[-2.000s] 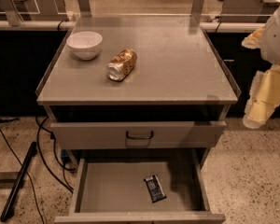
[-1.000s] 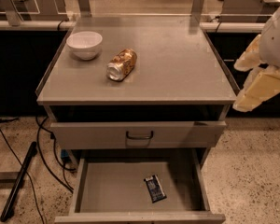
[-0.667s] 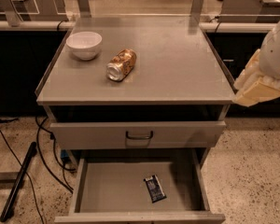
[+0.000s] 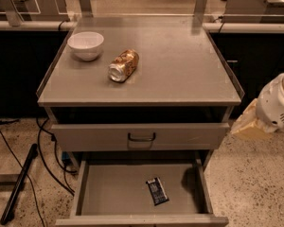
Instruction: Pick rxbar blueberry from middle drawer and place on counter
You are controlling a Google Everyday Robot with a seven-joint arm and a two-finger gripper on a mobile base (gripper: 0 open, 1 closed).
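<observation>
The rxbar blueberry (image 4: pixel 157 191), a small dark blue bar, lies flat on the floor of the open middle drawer (image 4: pixel 109 193), right of centre. The counter (image 4: pixel 180 65) is the flat grey cabinet top above it. My gripper (image 4: pixel 248 126) hangs at the right edge of the view, beside the cabinet's right side at the height of the closed upper drawer. It is above and to the right of the bar and holds nothing that I can see.
A white bowl (image 4: pixel 85 45) and a gold-brown can (image 4: pixel 123 65) lying on its side sit on the counter's left half. The closed drawer front with a dark handle (image 4: pixel 142 137) sits above the open drawer. Cables (image 4: pixel 47 150) and a dark pole (image 4: pixel 19 183) lie on the floor at left.
My arm has dropped lower at the cabinet's right side, from counter height to the level of the upper drawer. The bar, can and bowl have not moved.
</observation>
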